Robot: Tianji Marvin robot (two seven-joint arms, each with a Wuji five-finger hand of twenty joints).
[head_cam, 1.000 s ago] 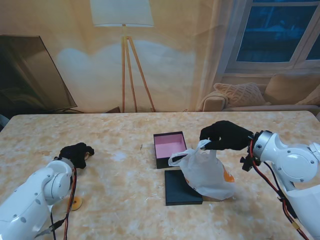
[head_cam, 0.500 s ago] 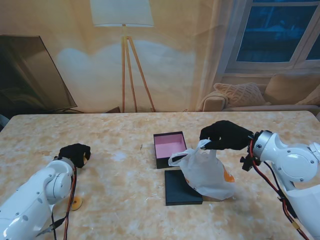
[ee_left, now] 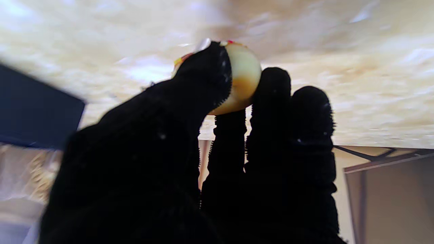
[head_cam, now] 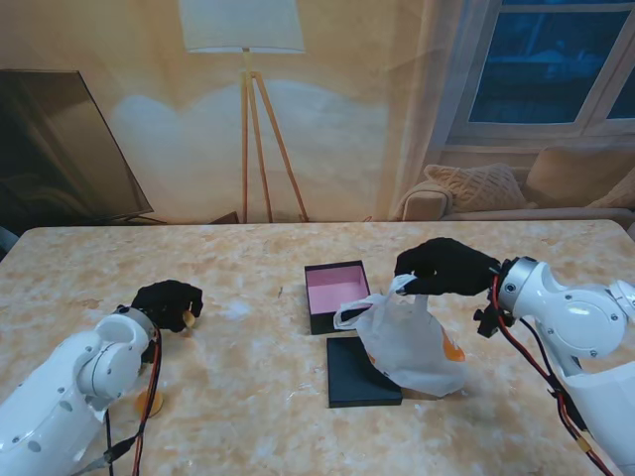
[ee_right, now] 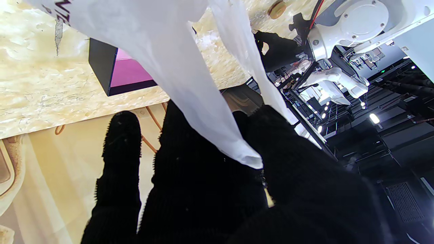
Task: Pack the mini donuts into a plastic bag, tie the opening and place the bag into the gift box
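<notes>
Left hand (head_cam: 169,300) pinches a mini donut (ee_left: 241,81) between thumb and fingers, lifted off the table (head_cam: 238,397). A second donut (head_cam: 149,402) lies on the table nearer to me, beside the left forearm. Farther right, the black lid (head_cam: 347,382) lies flat with the plastic bag (head_cam: 412,347) sagging partly on it. Right hand (head_cam: 446,268) is clamped on the bag's handle, holding it up. Farthest, the gift box (head_cam: 335,295), pink inside, sits just behind the lid. Step looks like filling: carry the donut across to the bag mouth, which probably needs holding wider.
</notes>
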